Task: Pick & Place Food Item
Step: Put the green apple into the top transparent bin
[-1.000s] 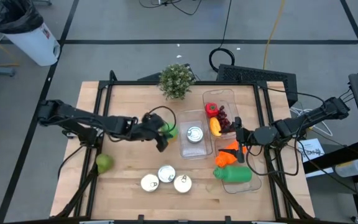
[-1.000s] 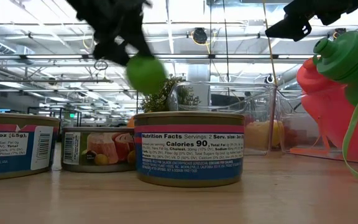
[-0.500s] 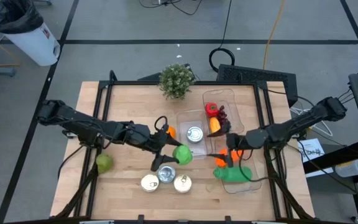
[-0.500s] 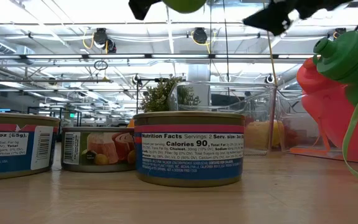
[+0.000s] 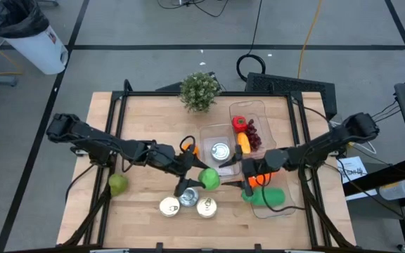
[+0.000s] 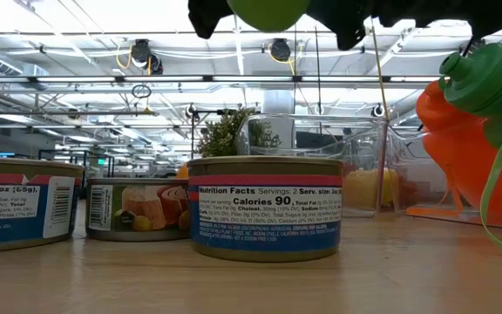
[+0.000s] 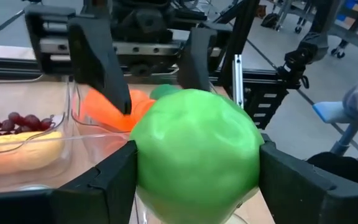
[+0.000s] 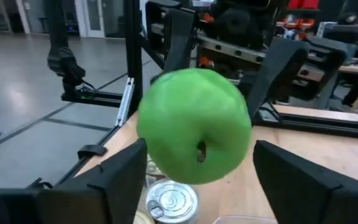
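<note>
Since half a second ago your right gripper [image 5: 244,171] has slid in toward the round green apple [image 5: 209,178], now facing it with jaws spread either side, not yet touching. Your left gripper [image 5: 197,181] clamps the apple across its middle, above the wooden table [image 5: 143,119] near the tin cans [image 5: 188,197]. The apple looks firm, smooth and likely slippery; take it across its widest part, clear of the other jaws.
</note>
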You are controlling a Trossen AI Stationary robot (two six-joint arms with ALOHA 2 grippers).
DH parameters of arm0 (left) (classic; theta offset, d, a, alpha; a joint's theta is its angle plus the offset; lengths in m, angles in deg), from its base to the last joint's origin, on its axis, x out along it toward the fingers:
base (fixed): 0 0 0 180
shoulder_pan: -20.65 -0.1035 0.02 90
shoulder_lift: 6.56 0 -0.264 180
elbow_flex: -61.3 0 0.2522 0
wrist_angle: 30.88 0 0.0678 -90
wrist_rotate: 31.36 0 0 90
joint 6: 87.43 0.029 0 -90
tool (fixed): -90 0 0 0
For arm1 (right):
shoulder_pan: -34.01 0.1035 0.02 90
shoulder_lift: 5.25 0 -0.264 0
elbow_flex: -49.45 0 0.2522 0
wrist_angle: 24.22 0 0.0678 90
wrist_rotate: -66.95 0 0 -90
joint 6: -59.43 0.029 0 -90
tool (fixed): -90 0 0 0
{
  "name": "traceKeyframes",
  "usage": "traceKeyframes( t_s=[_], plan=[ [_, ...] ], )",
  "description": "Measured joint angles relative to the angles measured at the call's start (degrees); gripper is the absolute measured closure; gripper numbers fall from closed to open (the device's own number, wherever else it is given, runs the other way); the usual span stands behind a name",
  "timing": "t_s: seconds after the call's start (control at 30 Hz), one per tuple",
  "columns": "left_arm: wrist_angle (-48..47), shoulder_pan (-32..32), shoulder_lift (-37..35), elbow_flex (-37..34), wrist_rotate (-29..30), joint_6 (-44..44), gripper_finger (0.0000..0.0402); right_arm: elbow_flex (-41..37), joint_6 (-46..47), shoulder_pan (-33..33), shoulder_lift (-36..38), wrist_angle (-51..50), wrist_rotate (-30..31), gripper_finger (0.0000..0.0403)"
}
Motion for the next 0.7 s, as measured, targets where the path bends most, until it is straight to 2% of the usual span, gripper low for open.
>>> traceKeyframes(
  t_s=[0.2, 0.5, 0.7],
  plan=[
    [0.42, 0.02, 0.00, 0.00, -0.71, 0.05, 0.0112, 0.00, 0.12, -0.72, -1.58, 0.79, -0.37, 0.0174],
    [0.74, -0.11, -0.02, -0.02, -0.76, 0.15, 0.0130, 0.00, 0.10, -0.68, -2.34, 2.04, -0.61, 0.0241],
    [0.70, -0.15, -0.02, -0.02, -0.69, 0.18, 0.0115, -0.02, -0.33, -0.65, -2.34, 2.03, -0.64, 0.0297]
  ],
)
